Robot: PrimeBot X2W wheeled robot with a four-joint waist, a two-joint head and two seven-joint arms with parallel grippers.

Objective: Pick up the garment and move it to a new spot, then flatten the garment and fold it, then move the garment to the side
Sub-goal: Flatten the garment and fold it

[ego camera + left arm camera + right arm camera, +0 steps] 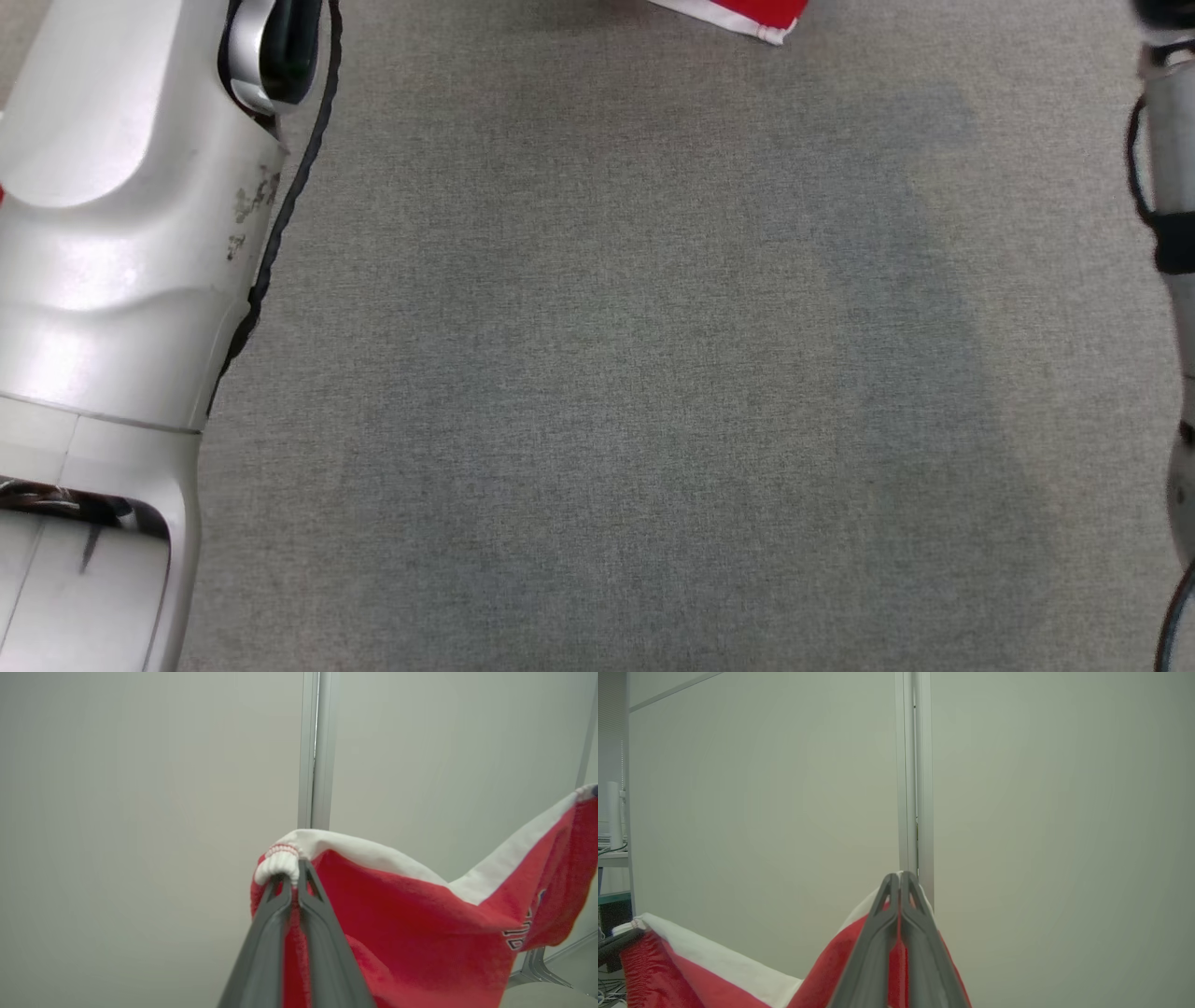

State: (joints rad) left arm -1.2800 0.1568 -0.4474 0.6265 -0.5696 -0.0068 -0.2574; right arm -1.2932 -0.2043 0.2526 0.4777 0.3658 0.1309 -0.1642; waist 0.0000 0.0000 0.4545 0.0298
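Observation:
The garment (411, 924) is red with a white band along its top edge and dark lettering. It hangs in the air, stretched between both grippers. My left gripper (294, 877) is shut on a bunched white corner of it. At the opposite end, my right gripper (900, 879) is shut on the other corner of the garment (714, 970), which sags away to the left. In the head view a small red and white tip of the garment (747, 17) hangs at the top edge, over the grey carpet (635, 373).
My pale left forearm (112, 280) covers the left side of the head view and my right arm (1172, 233) runs down its right edge. A pale wall with a metal post (315, 751) stands ahead. A desk with cables (609, 854) is off to one side.

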